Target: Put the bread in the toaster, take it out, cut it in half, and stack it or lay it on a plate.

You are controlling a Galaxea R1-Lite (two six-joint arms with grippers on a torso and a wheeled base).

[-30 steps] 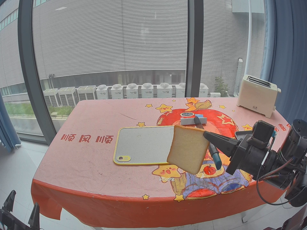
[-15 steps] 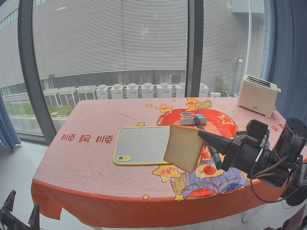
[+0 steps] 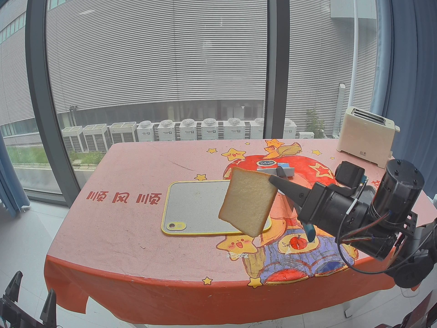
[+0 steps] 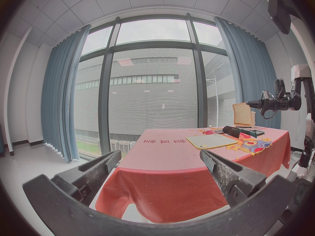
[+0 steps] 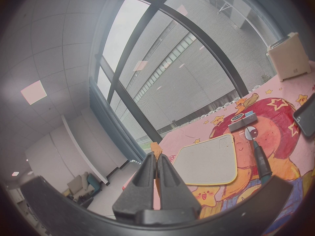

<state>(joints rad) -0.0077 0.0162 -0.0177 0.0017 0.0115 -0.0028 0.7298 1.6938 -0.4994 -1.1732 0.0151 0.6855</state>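
Bread (image 3: 248,201): one pale slice with a brown crust, up in the air and tilted, pinched at its top right corner. Hanging over the near right end of the cutting board, not touching it.

Right gripper (image 3: 273,180): squeezed shut on that corner of the bread, with just the thin slice between the two fingers. Stretched out from the right side, above the knife.

Left gripper (image 4: 160,158): wide open, nothing in it. Low down and well apart from the table, off its near left side.

Cutting board (image 3: 200,206): pale grey with a yellow rim, lying flat in the middle of the table.

Knife (image 5: 259,151): flat on the table, just right of the cutting board. Dark handle with a blue-green end toward the near edge, blade end toward the small block.

Small block (image 3: 275,170): grey and blue, just past the far right corner of the cutting board, right at the blade of the knife.

Toaster (image 3: 366,135): cream box with slots on top, at the far right corner of the table by the window, well apart from the bread.

Dark plate (image 5: 306,115): flat on the table, to the right of the knife.

Table (image 3: 136,233): covered with a pink-red cloth with stars and a cartoon picture, in front of a big window.
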